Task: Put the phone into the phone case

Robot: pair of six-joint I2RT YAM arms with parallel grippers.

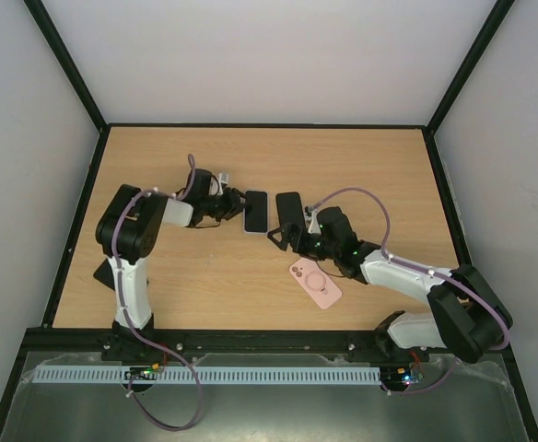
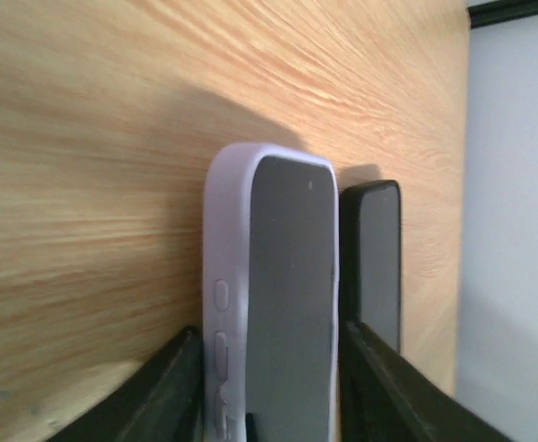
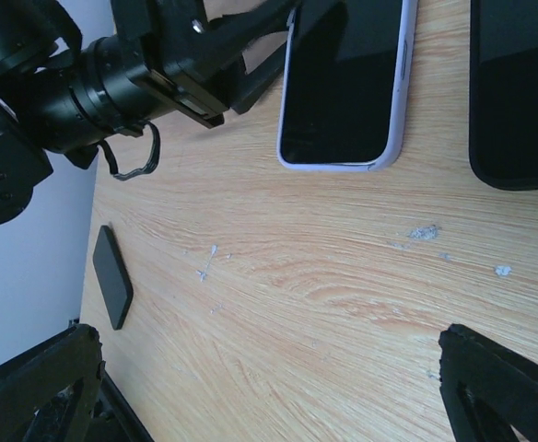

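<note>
Right now your left end effector (image 2: 271,333) is opening at the edge of the dark-screened phone (image 2: 292,304), which sits in its lilac rubber case (image 2: 225,276) flat on the wooden counter (image 2: 85,184). A black rectangular slab (image 2: 375,258) lies just beside it. Your right end effector (image 3: 269,368) hovers nearby, fingers spread wide.

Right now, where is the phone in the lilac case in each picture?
Top external: lilac-cased phone mid-table, left of the black phone.
Left wrist: lilac-cased phone lower centre, between the jaws.
Right wrist: lilac-cased phone top centre.
Shared landmark: black phone, on its right in all three.
</note>
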